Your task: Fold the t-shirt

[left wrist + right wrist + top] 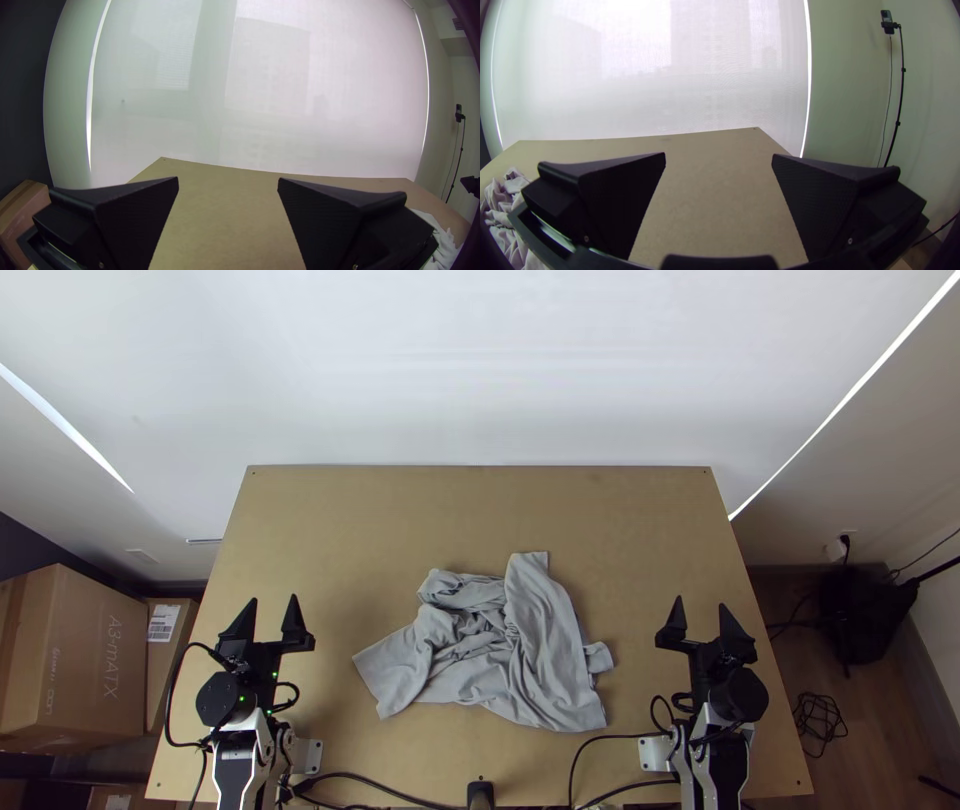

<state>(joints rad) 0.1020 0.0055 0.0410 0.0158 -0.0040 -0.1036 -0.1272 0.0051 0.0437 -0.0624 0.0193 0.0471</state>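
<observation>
In the top view a grey t-shirt (pixel 500 655) lies bunched and wrinkled on the table between the arms, one flatter part pointing lower left and another up the picture. My left gripper (pixel 274 610) stands open to the left of the cloth, apart from it. On the cloth's other side, my right gripper (pixel 699 615) is open too, with nothing between its fingers. The left wrist view has my left gripper (pixel 228 184) parted widely, and part of the t-shirt (pixel 442 242) beyond one finger. My right gripper (pixel 719 160) in the right wrist view is likewise apart from the t-shirt (pixel 505 215).
Bare wooden table (pixel 400 505) extends beyond the cloth toward the far edge. Black cables (pixel 385 782) run along the near edge, beside a small dark post (pixel 481 792). Cardboard boxes (pixel 85 655) stand left of the table; a black bag (pixel 860 615) is on the right.
</observation>
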